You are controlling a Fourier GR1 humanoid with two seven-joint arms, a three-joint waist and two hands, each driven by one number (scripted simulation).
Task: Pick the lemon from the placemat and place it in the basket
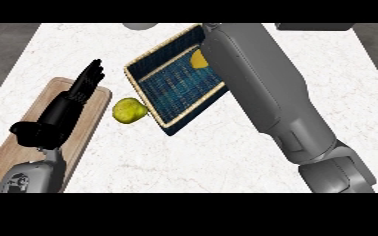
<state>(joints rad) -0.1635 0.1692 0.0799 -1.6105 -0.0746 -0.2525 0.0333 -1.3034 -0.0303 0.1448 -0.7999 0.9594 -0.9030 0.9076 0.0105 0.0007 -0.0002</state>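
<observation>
A yellow lemon shows in part over the far half of the dark blue woven basket, its right side hidden behind my right forearm. That grey forearm slants from the lower right up across the basket's right edge, and no part of the right hand shows. I cannot tell whether the lemon is held or lying in the basket. The wooden placemat lies at the left. My left hand rests open above it, fingers straight and pointing up.
A yellow-green round fruit lies on the white marble counter between the placemat and the basket's near left corner. Two grey objects are cut off at the top edge.
</observation>
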